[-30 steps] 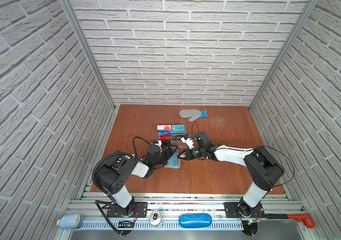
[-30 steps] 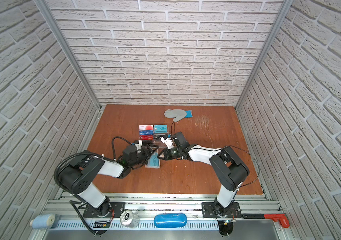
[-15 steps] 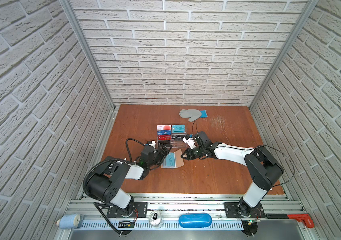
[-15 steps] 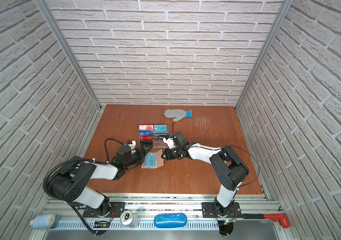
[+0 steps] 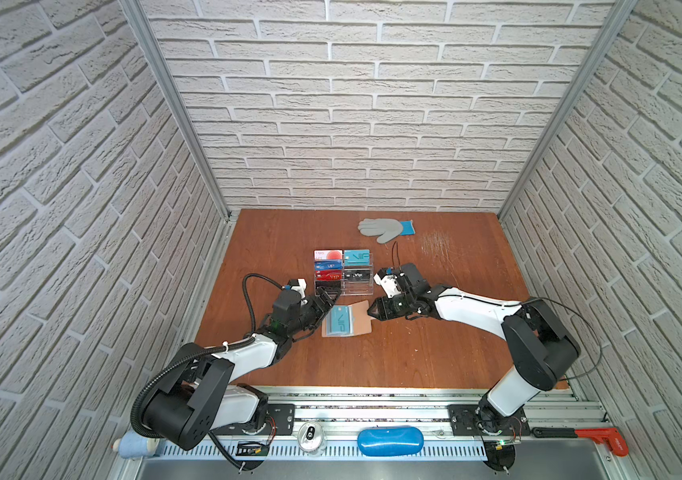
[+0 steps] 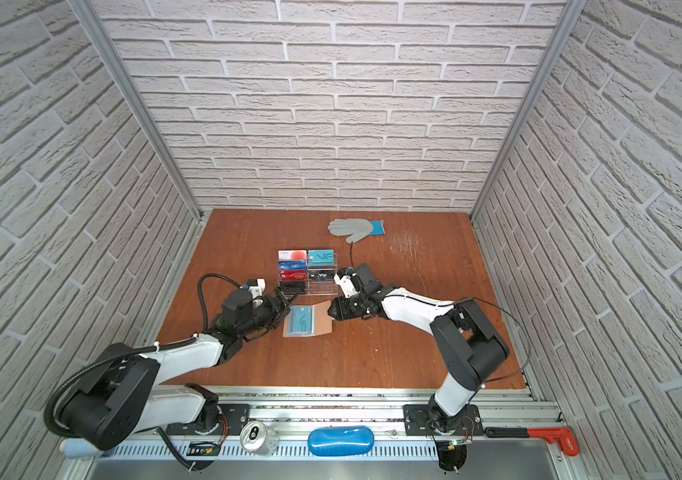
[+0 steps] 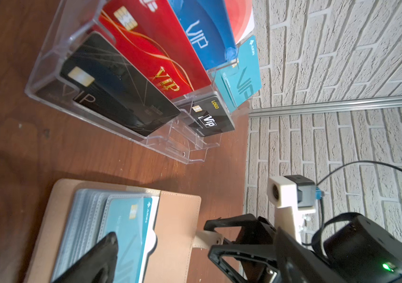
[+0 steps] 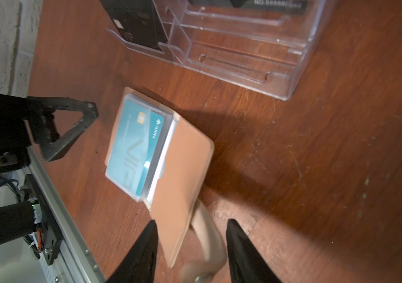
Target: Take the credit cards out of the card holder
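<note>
The tan card holder (image 5: 359, 321) lies open on the table, and a teal credit card (image 8: 133, 147) shows in its top sleeve. My right gripper (image 8: 192, 245) stands open at the wallet's right edge. The snap strap (image 8: 207, 235) and the flap's corner lie between its jaws without being pinched. My left gripper (image 5: 328, 305) is open at the wallet's left side, with both fingers clear of the teal card. Several other credit cards stand in the clear acrylic stand (image 5: 358, 286) just behind.
A grey glove (image 5: 385, 228) lies near the back wall. On the front rail sit a can (image 5: 310, 434), a blue case (image 5: 389, 441) and a red clamp (image 5: 599, 437). Brick walls close in both sides.
My right gripper, shut on the strap a second ago, has opened and let it go. The left gripper has pulled back off the wallet to its left side, uncovering the teal card.
</note>
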Available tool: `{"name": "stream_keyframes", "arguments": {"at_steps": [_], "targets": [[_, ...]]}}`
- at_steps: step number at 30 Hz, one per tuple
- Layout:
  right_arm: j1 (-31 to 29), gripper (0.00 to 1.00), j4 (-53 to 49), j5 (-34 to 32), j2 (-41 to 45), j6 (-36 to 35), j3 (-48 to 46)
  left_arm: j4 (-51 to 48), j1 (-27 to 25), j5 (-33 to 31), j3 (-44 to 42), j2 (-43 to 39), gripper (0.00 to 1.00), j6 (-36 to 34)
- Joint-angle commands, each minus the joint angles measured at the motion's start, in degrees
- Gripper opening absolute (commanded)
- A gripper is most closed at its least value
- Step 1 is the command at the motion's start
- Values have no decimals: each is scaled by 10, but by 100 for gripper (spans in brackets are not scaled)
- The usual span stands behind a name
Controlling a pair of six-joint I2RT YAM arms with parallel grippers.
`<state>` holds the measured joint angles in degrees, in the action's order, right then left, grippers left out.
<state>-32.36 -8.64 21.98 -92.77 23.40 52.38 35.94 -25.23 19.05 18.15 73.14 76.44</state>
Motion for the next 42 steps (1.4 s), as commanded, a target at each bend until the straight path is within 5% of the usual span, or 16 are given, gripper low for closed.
{"name": "stream_keyframes", "arguments": {"at_steps": [1, 10, 20, 42], "targets": [[-1, 51, 67, 10, 40, 4, -22, -14, 2, 2, 1, -16, 98, -18], [-14, 54, 149, 62, 37, 30, -43, 32, 3, 10, 1, 36, 98, -11], [-24, 52, 233, 134, -82, 93, -20, 60, 4, 8, -8, 70, 98, -11], [-38, 51, 295, 146, -173, 132, 6, 162, 7, 21, -37, 156, 98, 6]]}}
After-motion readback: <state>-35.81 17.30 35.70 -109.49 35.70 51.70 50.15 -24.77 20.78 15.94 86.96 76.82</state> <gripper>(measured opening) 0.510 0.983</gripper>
